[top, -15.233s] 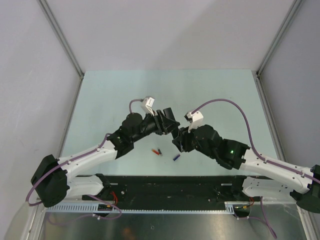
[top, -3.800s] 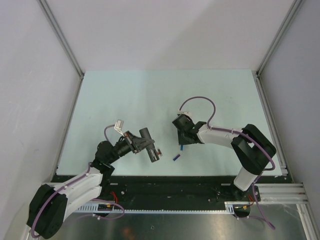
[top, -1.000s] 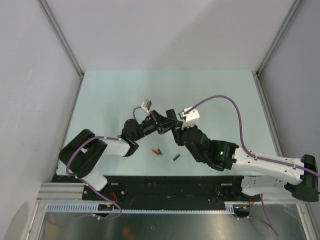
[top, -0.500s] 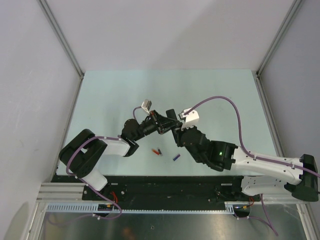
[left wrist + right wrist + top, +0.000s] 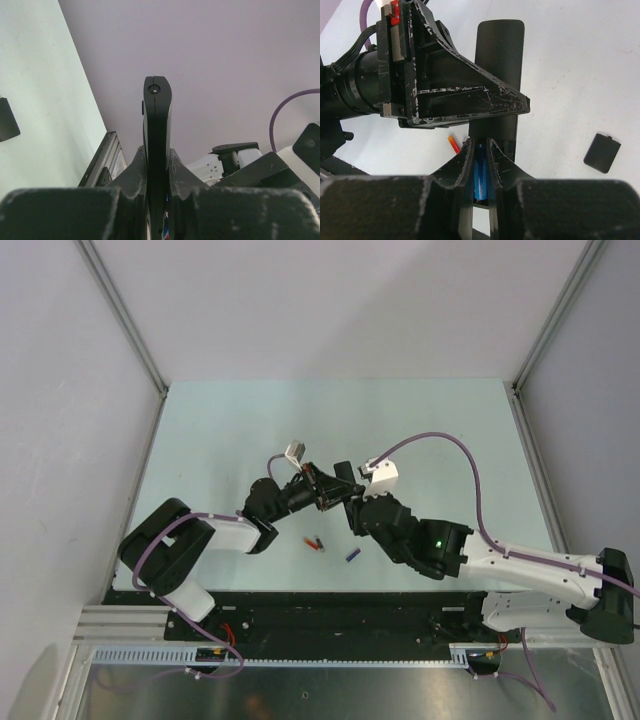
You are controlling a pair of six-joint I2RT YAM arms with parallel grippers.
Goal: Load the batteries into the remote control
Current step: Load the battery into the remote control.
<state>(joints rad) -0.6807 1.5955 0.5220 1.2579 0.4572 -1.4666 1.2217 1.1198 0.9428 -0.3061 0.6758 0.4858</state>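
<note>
My left gripper (image 5: 157, 152) is shut on the remote control (image 5: 157, 120), a slim black bar seen edge-on and held above the table centre (image 5: 338, 476). My right gripper (image 5: 479, 145) is shut on a blue battery (image 5: 480, 172), which lies against the remote's (image 5: 500, 50) open near end. In the top view the two grippers, left (image 5: 325, 487) and right (image 5: 352, 508), meet there. A red-orange battery (image 5: 314, 541) and a second blue battery (image 5: 351, 555) lie loose on the table in front of them. The orange one (image 5: 453, 144) shows beside my right fingers.
A small black battery cover (image 5: 602, 153) lies flat on the pale green table (image 5: 220, 440), also visible in the left wrist view (image 5: 7, 120). Grey walls with metal frame rails (image 5: 130, 330) enclose the table. The black rail (image 5: 330, 615) at the near edge carries both arm bases.
A few seconds ago the arms were apart; they have since come together at the centre. Over the last second the right gripper has only crept slightly against the remote.
</note>
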